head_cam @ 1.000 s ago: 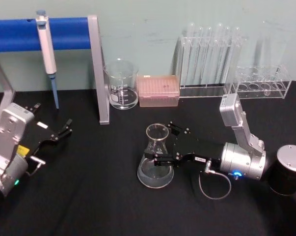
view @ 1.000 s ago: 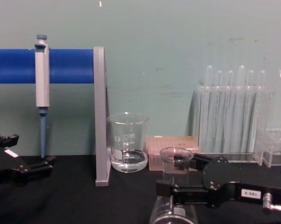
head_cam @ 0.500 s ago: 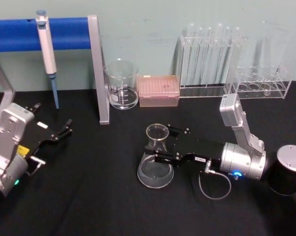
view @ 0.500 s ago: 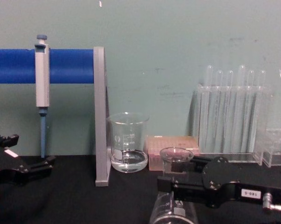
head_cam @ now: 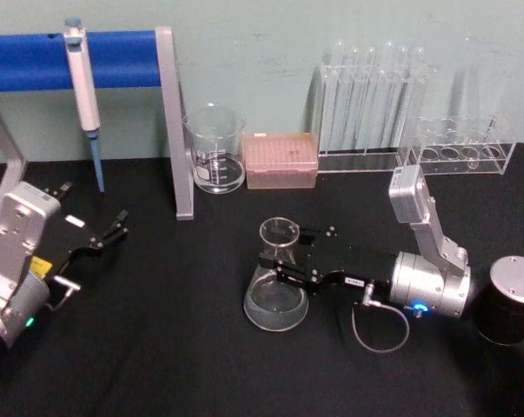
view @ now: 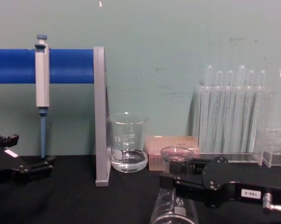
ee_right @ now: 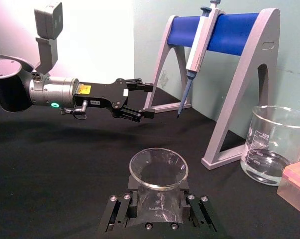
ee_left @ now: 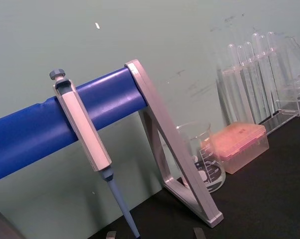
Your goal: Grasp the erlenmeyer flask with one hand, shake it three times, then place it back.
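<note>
beaker (head_cam: 215, 149) behind flask (head_cam: 273, 306), open table (head_cam: 175, 365) in front

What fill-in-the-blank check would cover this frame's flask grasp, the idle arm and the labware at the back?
1. The right gripper is shut on the ___ of the erlenmeyer flask.
2. The left gripper, parked at the table's left side, has its fingers ___.
3. The beaker stands beside a ___ tip box.
4. The pipette hangs on the ___ bar of the stand.

Missing words: neck; open; pink; blue.
</note>
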`<state>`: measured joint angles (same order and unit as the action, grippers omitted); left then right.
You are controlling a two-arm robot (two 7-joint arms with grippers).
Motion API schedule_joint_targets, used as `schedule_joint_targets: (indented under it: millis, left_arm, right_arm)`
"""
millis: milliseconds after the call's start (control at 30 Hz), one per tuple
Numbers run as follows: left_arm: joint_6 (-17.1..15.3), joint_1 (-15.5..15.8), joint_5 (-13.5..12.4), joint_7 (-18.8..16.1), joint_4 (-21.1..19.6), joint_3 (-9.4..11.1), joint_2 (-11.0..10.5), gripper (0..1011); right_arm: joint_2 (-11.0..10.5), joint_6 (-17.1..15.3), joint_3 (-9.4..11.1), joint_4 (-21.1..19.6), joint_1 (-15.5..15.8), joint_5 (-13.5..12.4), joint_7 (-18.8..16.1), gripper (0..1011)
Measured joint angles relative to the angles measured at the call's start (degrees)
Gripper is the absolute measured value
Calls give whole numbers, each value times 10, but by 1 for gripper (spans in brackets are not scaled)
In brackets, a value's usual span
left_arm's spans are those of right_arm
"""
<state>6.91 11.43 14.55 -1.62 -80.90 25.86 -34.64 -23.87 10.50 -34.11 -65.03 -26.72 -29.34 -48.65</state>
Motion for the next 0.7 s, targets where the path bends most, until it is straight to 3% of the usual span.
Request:
schedule_joint_targets:
  millis: [700]
  left_arm:
    - [0,0,0,0,0,0,0,1001]
  right_arm:
    - [-1,0,3,-2,3,-1,3,450]
